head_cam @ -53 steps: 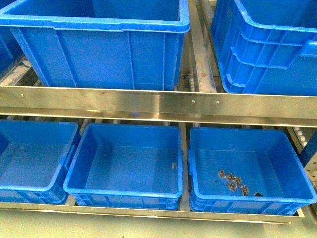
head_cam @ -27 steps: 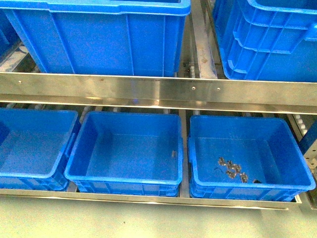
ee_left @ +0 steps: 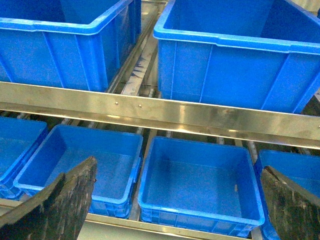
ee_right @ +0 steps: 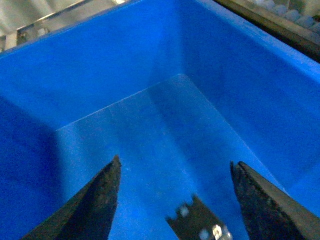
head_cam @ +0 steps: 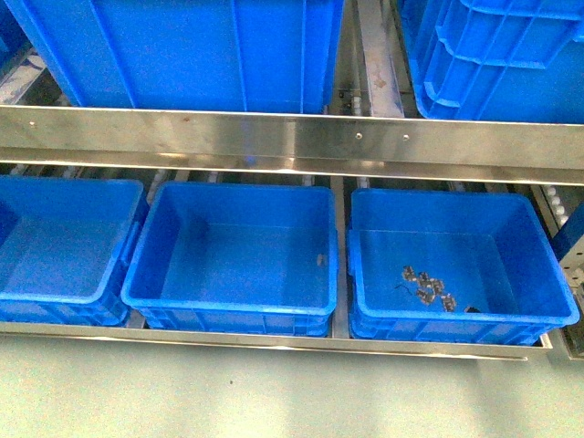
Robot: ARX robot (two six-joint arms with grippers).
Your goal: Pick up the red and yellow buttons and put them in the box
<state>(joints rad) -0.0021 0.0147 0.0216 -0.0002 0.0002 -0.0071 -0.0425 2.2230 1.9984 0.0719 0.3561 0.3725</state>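
Note:
No red or yellow buttons show in any view. I cannot tell which of the blue crates is the box. My left gripper hangs open in front of the rack, facing the middle lower crate, with nothing between its fingers. My right gripper is open inside a blue crate, above its bare floor. A dark notched piece shows between its fingers. Neither gripper appears in the front view.
In the front view the lower shelf shows three blue crates: left, middle and right. The right one has small grey metal bits in it. A steel rail runs across beneath two large upper crates.
In the front view the whole rack has slid upward in the picture. The upper crates' rims have left the top edge and more floor shows below.

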